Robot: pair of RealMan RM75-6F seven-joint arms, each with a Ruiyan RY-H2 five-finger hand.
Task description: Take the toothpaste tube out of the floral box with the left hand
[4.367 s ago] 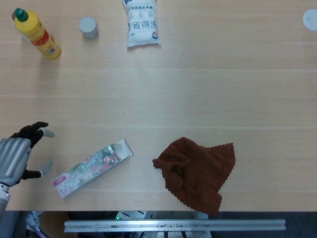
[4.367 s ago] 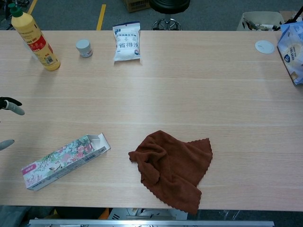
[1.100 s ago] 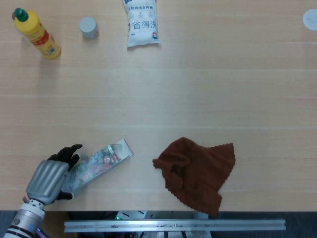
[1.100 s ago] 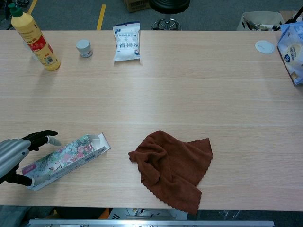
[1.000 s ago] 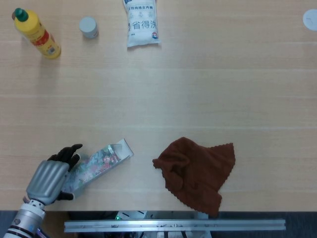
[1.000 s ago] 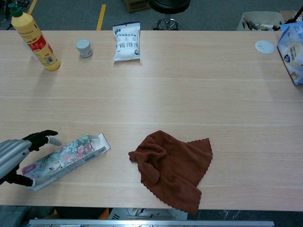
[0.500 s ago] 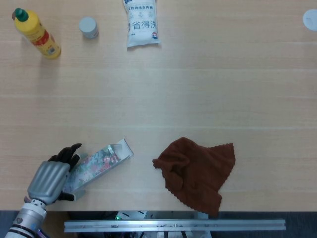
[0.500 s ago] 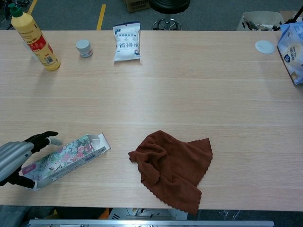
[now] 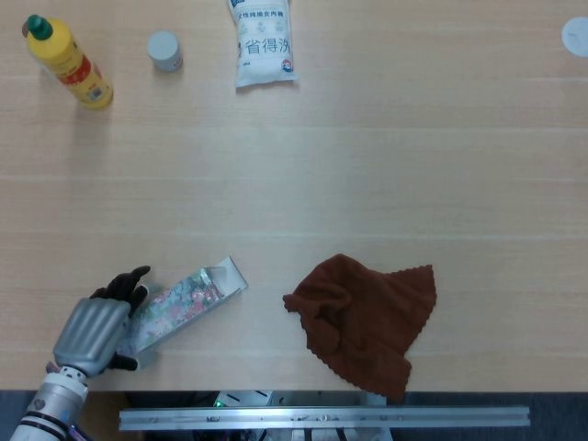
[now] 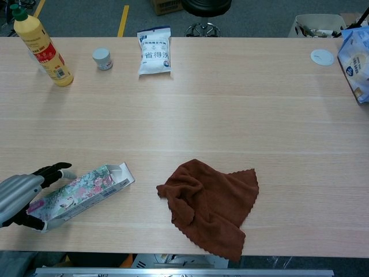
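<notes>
Near the table's front edge, left hand (image 9: 90,333) fingers are open around the floral box (image 9: 184,304); open flap end; contents unseen.

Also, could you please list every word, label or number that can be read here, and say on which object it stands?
"省得洗": large characters on the white pouch, clearest in the head view; the smaller print above and below is blurred.
Yellow bottle: red label, text too small to read.
Floral box, by the left hand: pink end panel, print unreadable.
Blue and white bag: round logo, illegible.
</notes>
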